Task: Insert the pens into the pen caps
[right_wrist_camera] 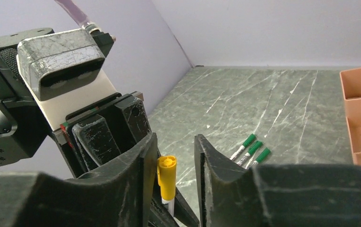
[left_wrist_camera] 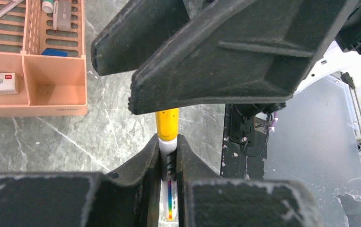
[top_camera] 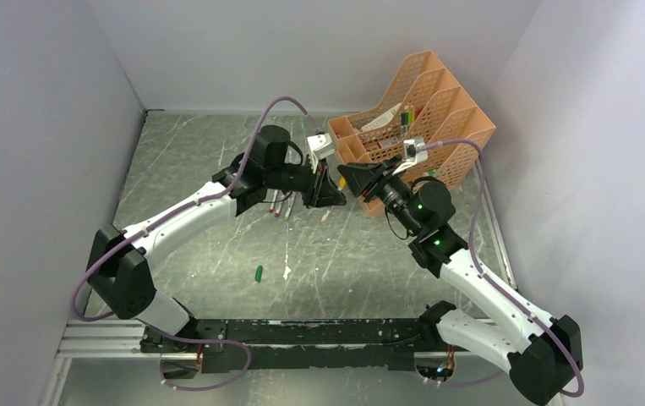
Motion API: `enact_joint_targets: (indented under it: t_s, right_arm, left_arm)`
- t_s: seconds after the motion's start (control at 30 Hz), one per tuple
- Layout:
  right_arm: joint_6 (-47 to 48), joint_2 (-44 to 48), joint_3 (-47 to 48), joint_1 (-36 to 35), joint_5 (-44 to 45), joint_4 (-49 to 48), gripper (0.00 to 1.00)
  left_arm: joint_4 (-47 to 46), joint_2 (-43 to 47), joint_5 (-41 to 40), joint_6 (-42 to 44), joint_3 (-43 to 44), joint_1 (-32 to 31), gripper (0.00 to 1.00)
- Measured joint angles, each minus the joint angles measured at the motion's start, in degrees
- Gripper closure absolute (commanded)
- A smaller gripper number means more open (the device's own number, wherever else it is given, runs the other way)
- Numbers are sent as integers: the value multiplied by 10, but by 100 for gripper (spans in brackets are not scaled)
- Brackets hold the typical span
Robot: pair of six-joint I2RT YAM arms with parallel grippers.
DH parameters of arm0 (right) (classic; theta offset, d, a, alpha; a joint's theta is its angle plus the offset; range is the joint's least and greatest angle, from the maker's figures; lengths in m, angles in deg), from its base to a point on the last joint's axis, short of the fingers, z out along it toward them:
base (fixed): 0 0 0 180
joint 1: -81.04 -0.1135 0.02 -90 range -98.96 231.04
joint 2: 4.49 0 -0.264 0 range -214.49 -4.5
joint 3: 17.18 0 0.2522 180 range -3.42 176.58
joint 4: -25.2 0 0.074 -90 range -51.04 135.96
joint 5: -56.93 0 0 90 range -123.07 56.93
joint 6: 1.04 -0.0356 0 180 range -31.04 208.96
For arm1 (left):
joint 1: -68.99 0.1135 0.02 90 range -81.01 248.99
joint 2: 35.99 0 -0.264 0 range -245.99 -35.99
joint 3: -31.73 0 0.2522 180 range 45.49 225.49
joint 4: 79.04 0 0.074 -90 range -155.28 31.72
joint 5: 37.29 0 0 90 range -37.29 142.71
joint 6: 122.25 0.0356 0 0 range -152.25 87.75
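My left gripper [top_camera: 329, 193] [left_wrist_camera: 168, 142] is shut on a white pen [left_wrist_camera: 168, 158] that wears a yellow cap [left_wrist_camera: 167, 124] [right_wrist_camera: 167, 177]. My right gripper [top_camera: 350, 179] [right_wrist_camera: 174, 142] meets it tip to tip above the table's middle back. It stands open, its jaws either side of the yellow cap, with a gap on the right side. Three pens with green caps [right_wrist_camera: 255, 146] lie side by side on the table beyond. One loose green pen cap [top_camera: 259, 273] lies nearer the front. The three pens [top_camera: 281, 205] lie under the left arm, partly hidden.
An orange mesh desk organiser [top_camera: 424, 106] [left_wrist_camera: 55, 75] stands at the back right, close behind the right gripper, holding markers and a stapler box. A tiny white scrap [top_camera: 286, 272] lies beside the loose green cap. Grey walls close in the table on three sides.
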Motion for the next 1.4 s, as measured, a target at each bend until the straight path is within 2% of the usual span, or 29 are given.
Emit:
enact_joint_targets:
  t_s: [0.13,0.23,0.73,1.1,1.4]
  right_arm:
    - [-3,-1,0,-1,-6,4,91]
    - [-6,1,0,-2,-6,6,100]
    - [-14,7,0,-1,-2,33,100]
    - [-35,22,-37,1,21,-10,100]
    - [-49,22,-53,-3,34,-27,100]
  left_arm:
    - [3,0,0,0,0,0,93]
    - [6,-3,0,0,4,0,93]
    - [36,-9,-17,-6,22,-2,93]
    - [101,-38,-21,-3,80,-8,93]
    - [118,-45,-21,3,88,-8,93]
